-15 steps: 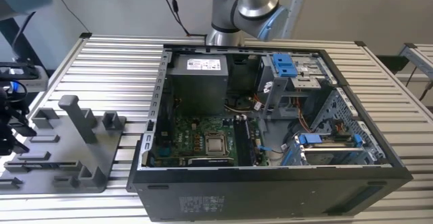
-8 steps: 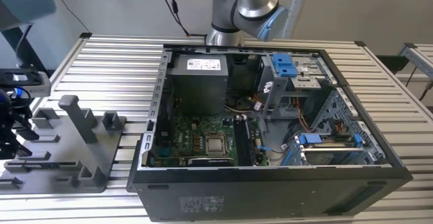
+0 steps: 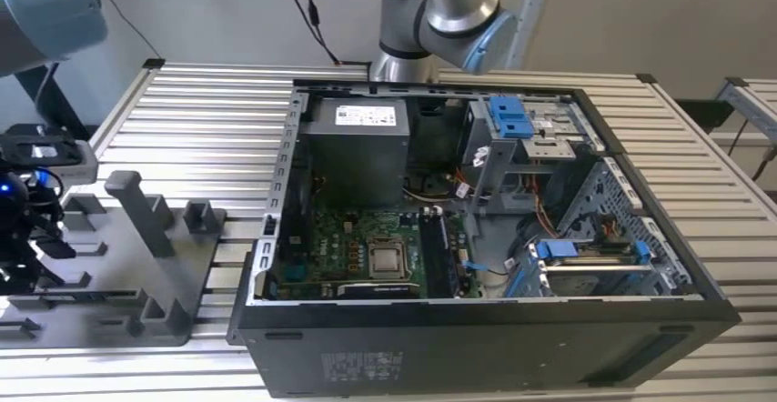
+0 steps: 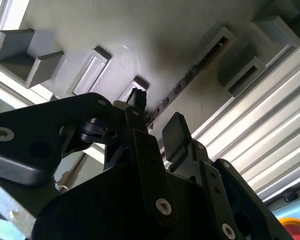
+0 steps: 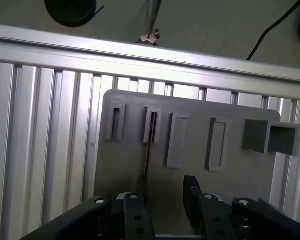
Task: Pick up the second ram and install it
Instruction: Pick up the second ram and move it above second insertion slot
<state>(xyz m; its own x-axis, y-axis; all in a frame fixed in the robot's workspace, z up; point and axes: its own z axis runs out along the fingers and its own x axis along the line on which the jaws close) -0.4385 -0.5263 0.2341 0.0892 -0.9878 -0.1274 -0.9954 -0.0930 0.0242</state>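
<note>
The second ram (image 5: 148, 145) stands on edge in a narrow slot of the grey fixture tray (image 5: 230, 185). It also appears as a thin dark strip (image 4: 190, 77) in the second wrist view. My gripper (image 5: 165, 197) hovers just above the tray, open, with one finger (image 5: 139, 202) in line with the card's near end and the other finger (image 5: 191, 192) apart from it. In the second wrist view the gripper (image 4: 157, 117) has its fingertips close over the card's end. At the exterior view's far left, the gripper (image 3: 27, 225) hangs over the tray (image 3: 134, 270).
The open computer case (image 3: 486, 347) lies on the slatted aluminium table (image 3: 206, 120), to the exterior view's right of the tray. Its motherboard (image 3: 364, 252) and blue drive latches (image 3: 510, 115) are exposed. Upright grey posts (image 3: 134, 206) rise from the tray near the gripper.
</note>
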